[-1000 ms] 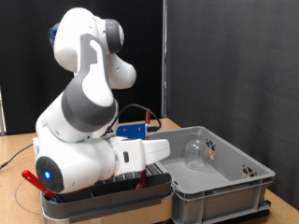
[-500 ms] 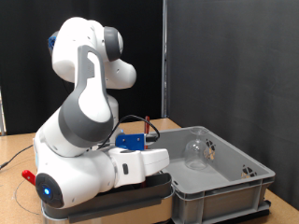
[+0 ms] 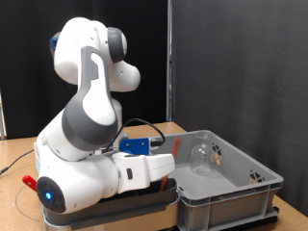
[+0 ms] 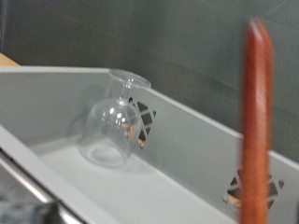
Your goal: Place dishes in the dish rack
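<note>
Red stick (image 4: 257,121) upright, close before wrist camera. Glass (image 4: 110,126) stands upside down in grey bin (image 3: 241,188). Fingers hidden; grip state cannot tell.

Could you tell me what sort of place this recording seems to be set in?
Probably a robotics lab: a white robot arm on a wooden table, black curtains behind, and a staged grey bin holding a clear glass.

Red utensil (image 4: 257,121) blurred, cropped
</note>
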Robot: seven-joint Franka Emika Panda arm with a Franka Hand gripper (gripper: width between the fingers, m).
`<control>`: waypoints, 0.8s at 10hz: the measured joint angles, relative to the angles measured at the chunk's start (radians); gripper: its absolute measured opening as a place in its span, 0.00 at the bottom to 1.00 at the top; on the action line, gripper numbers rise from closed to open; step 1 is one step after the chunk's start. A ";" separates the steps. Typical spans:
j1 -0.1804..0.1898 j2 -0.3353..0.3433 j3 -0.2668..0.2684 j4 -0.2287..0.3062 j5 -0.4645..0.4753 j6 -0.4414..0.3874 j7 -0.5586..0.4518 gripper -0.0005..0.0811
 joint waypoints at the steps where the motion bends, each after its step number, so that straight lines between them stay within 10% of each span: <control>1: 0.008 -0.016 0.000 -0.014 -0.019 0.057 -0.011 0.71; 4: 0.053 -0.156 0.002 -0.122 -0.083 0.225 -0.116 0.97; 8: 0.106 -0.306 0.016 -0.201 -0.121 0.303 -0.140 0.99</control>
